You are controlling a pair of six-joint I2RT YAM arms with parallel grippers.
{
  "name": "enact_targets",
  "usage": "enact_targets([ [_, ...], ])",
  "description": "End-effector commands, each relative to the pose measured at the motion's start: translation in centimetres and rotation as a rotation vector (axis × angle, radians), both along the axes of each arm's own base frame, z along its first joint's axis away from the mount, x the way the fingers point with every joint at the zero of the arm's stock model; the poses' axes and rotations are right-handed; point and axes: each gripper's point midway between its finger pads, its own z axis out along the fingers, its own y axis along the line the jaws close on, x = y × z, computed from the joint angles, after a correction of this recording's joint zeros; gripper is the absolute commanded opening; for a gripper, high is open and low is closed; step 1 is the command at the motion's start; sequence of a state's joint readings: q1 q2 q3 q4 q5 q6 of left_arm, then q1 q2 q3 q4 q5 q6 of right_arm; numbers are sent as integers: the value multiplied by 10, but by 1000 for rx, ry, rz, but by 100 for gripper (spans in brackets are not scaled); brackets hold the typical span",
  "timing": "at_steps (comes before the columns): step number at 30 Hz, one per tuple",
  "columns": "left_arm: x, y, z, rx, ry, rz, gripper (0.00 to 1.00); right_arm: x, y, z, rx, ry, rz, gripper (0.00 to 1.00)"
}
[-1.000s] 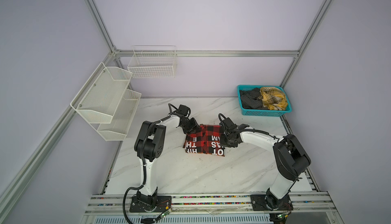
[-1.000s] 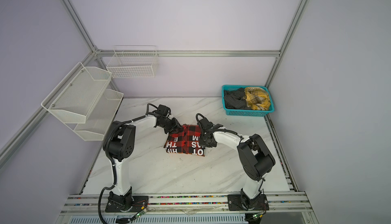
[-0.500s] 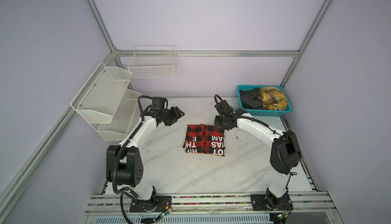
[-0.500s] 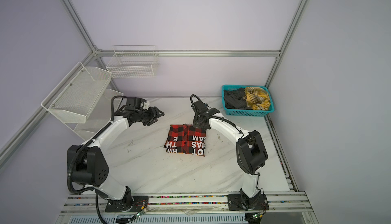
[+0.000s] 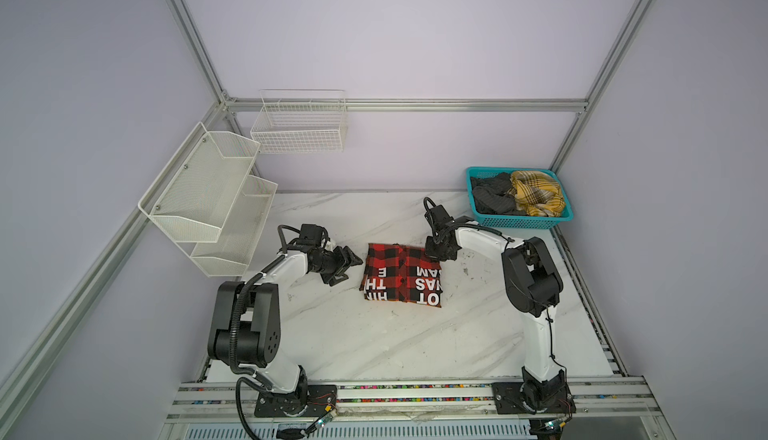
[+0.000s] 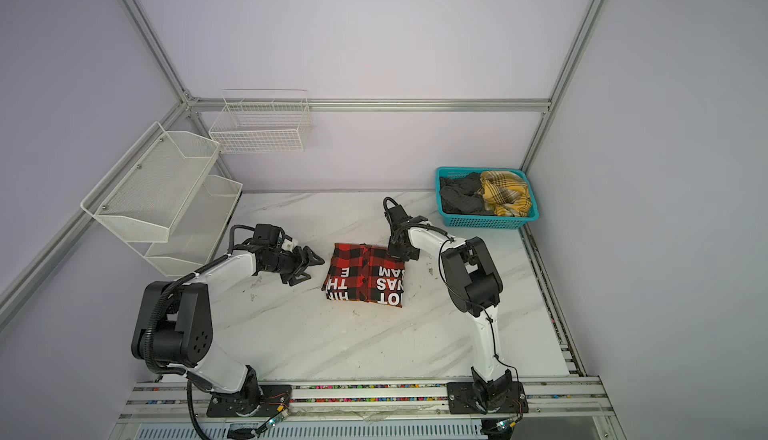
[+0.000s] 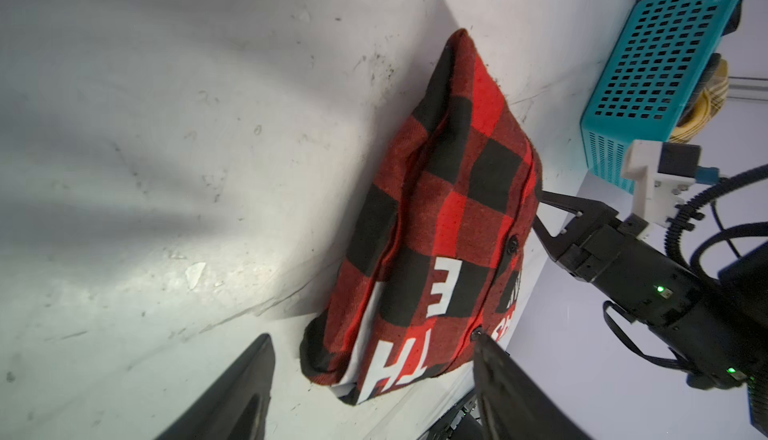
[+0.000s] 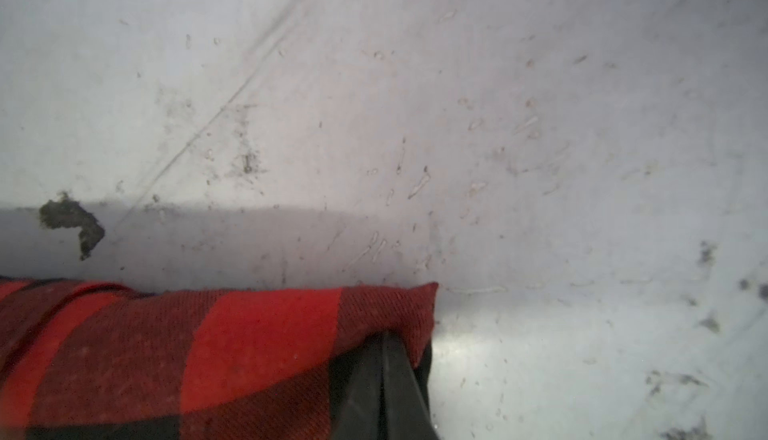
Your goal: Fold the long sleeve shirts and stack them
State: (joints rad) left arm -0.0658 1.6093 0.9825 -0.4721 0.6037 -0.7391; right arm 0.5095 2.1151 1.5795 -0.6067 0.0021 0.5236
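Now both arms back at folded red-check shirt: left pincer spread at 9 o'clock edge; right pincer pressed together, touching 1 o'clock corner. Likely final tidying; remaining shirts wait in basket.

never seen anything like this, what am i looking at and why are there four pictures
These are two robot arms mounted at the near edge of a marble table. Two pictures come from one two-eyed camera overhead and look almost alike. The other two come from a small camera on each arm's wrist, looking where that arm reaches. On the table lies a folded red-and-black check shirt with white letters. A teal basket in the far corner holds a crumpled dark grey shirt and a yellow plaid shirt. The left arm's fingers are open beside the folded shirt, holding nothing. The right arm's fingers are shut at its far corner, touching cloth; whether they pinch it is unclear.
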Motion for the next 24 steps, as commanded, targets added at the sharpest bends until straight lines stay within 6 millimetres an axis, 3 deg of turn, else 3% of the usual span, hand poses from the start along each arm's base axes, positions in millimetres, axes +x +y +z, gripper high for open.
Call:
enact_targets([
  [1,-4,-6,-5,-49,-24,-31,76,6,11,-3,24,-7,34,7],
  [7,-9,-9,-30,-80,12,-28,81,20,18,4,35,-14,15,7],
  [10,-12,-10,-39,-85,38,-22,84,17,13,22,1,-35,28,7],
  [13,-14,-10,-42,-91,49,-23,87,1,9,46,-18,-56,30,8],
  [16,-14,-11,-43,-98,43,-16,89,-28,11,56,-22,-41,40,8],
  [20,-15,-14,-51,-132,55,-7,89,-61,16,51,-27,-10,56,8],
  [24,-19,-17,-65,-164,83,1,90,-73,17,35,11,20,34,8],
])
